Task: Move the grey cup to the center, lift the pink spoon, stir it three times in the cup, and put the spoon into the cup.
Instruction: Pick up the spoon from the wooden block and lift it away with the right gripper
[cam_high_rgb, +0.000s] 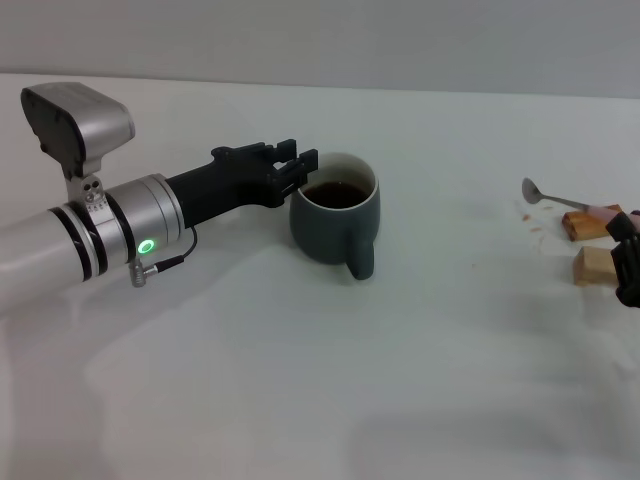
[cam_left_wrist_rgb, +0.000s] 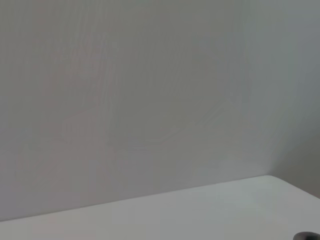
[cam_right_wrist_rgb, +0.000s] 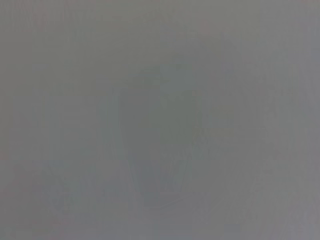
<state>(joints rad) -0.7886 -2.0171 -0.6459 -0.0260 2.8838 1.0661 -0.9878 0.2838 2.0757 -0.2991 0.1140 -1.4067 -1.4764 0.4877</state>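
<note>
In the head view the grey cup (cam_high_rgb: 336, 222) stands near the table's middle, dark liquid inside, its handle turned toward me. My left gripper (cam_high_rgb: 297, 170) reaches in from the left and its fingers close over the cup's left rim. The pink spoon (cam_high_rgb: 562, 200) is at the far right, silver bowl pointing left, its pink handle held up by my right gripper above a tan block (cam_high_rgb: 588, 224). Only a dark part of my right gripper (cam_high_rgb: 627, 258) shows at the right edge, holding the spoon's handle end. Neither wrist view shows the cup or the spoon.
A second tan block (cam_high_rgb: 594, 265) lies in front of the first, next to the right gripper. The white table (cam_high_rgb: 330, 390) stretches wide in front of the cup. The left wrist view shows a plain wall and a strip of table (cam_left_wrist_rgb: 200, 215).
</note>
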